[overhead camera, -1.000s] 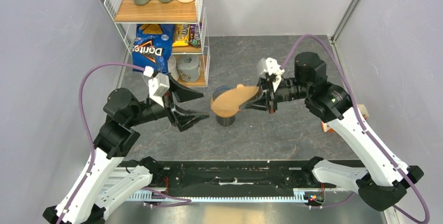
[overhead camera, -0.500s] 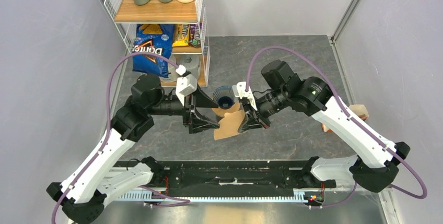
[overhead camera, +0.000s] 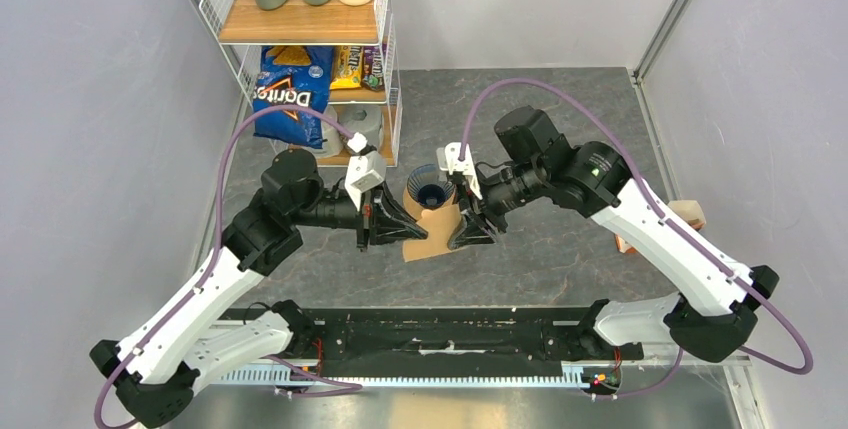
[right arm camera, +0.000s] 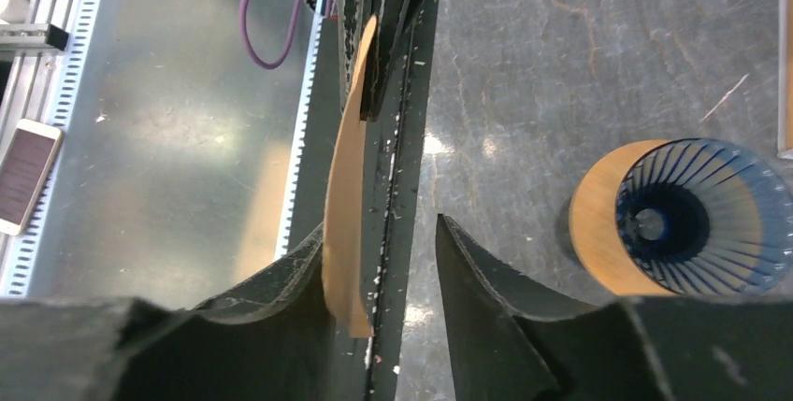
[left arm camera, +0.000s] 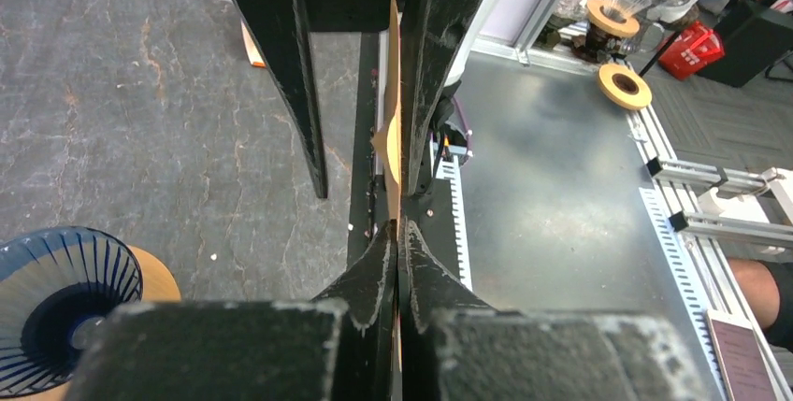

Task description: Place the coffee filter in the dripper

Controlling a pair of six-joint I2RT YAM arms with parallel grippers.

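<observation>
Just near of the dripper (overhead camera: 433, 190), above the counter (overhead camera: 560, 119), the coffee filter (overhead camera: 425, 237) hangs edge-on, clenched by the left fingers (left arm camera: 374, 270); the right fingers (right arm camera: 486, 279) stand parted, one touching it. Seating it in the cone remains

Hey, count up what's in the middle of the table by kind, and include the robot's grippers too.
coffee filter: 1
dripper: 1
wooden ring: 1
grippers: 2, left gripper and right gripper
total: 5
</observation>
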